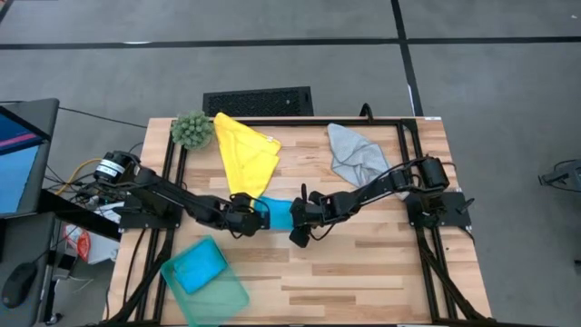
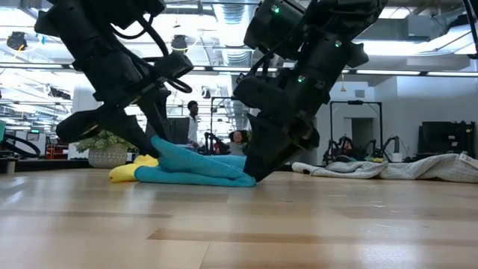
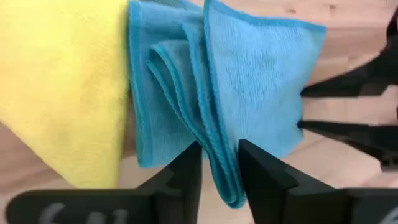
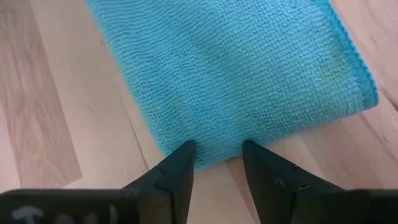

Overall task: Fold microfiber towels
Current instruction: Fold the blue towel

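A bright blue microfiber towel (image 1: 275, 214), folded into several layers, lies on the wooden table (image 1: 363, 272) between my two grippers. My left gripper (image 3: 221, 168) stands open at its left end, one finger on each side of the layered edge. My right gripper (image 4: 217, 155) is open at the towel's right end, tips down on its edge. A yellow towel (image 1: 245, 154) lies spread behind the blue one, its near corner beside it. A light grey towel (image 1: 354, 154) lies crumpled at the far right. My left gripper has the blue towel's layered folded edge (image 3: 219, 149) between its parted fingers, slanting down from the table's left; whether the fingers touch the cloth, I cannot tell. My right gripper's two fingertips (image 4: 185, 154) rest on the towel's right-hand edge (image 4: 214, 149), slanting down from the table's right. The towel's left end is raised off the table at my left gripper's fingers; only its right part lies low.
A fuzzy green plant ball (image 1: 192, 130) sits at the far left corner. A see-through green bin (image 1: 218, 295) with a teal towel (image 1: 198, 266) in it lies at the near left. Bare wood stretches along the near right of the table.
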Available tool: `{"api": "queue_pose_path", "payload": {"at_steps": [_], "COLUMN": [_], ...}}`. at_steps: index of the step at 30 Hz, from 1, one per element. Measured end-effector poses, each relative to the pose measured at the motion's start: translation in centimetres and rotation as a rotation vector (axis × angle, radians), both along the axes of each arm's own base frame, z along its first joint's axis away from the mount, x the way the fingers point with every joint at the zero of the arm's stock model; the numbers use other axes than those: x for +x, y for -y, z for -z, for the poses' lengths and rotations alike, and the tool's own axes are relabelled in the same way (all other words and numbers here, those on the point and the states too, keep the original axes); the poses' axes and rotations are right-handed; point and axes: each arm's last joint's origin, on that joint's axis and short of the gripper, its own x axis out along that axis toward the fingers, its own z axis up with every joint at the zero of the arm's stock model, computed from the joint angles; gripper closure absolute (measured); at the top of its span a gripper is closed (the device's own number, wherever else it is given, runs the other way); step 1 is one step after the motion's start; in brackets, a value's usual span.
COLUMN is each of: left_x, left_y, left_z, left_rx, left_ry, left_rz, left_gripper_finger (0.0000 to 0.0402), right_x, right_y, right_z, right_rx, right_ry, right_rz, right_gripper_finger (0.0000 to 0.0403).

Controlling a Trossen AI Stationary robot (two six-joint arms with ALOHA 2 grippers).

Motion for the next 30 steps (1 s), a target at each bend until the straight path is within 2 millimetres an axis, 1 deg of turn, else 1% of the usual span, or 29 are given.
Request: {"api": "queue_pose_path", "payload": {"at_steps": [5,8,10,12,14,16,17,19,22,23,27,28,30], "left_x": [-0.3,-1.0,-1.8,-2.6,-3.1,-3.1,-2.9,-2.5,-1.4,-0.7,1.7,2.0,2.1], "left_y": [-0.8,-1.3,-1.6,-1.9,-1.9,-1.9,-1.8,-1.9,-1.6,-1.4,-0.6,-0.6,-0.6], "left_z": [-0.2,-1.2,-2.3,-3.9,-5.5,-6.4,-6.5,-5.7,-4.0,-3.6,-2.3,-1.8,-0.2], "left_rx": [0.014,0.011,0.014,0.037,0.101,0.168,0.18,0.184,0.18,0.166,0.139,0.129,0.106], "left_ry": [-0.039,-0.065,-0.056,-0.005,0.085,0.152,0.16,0.12,0.077,0.102,0.199,0.192,0.119], "left_rz": [0.011,0.027,0.022,-0.003,-0.01,-0.019,-0.011,0.026,0.07,0.079,0.179,0.194,0.183], "left_gripper_finger": [0.0274,0.0266,0.0266,0.0269,0.0279,0.0297,0.0309,0.034,0.0387,0.0393,0.0395,0.0396,0.04], "right_x": [0.0,0.0,0.0,0.0,0.0,0.0,0.1,0.1,0.2,0.2,0.2,0.2,0.2], "right_y": [0.0,0.0,0.0,0.1,0.2,0.3,0.3,0.5,0.8,0.9,1.3,1.4,1.5], "right_z": [0.0,0.0,0.0,0.0,0.0,0.0,0.0,0.0,0.0,0.0,0.0,0.0,0.0], "right_rx": [0.0,0.001,0.001,0.001,0.003,0.003,0.004,0.006,0.007,0.007,0.011,0.012,0.019], "right_ry": [0.0,0.0,0.0,0.0,0.0,0.0,0.0,0.001,0.003,0.004,0.002,0.002,0.002], "right_rz": [0.0,0.0,0.0,0.002,0.005,0.005,0.007,0.01,0.018,0.022,0.03,0.032,0.039], "right_gripper_finger": [0.0241,0.0241,0.0241,0.0241,0.0241,0.0241,0.0241,0.0241,0.0241,0.0241,0.0241,0.0241,0.0241]}}
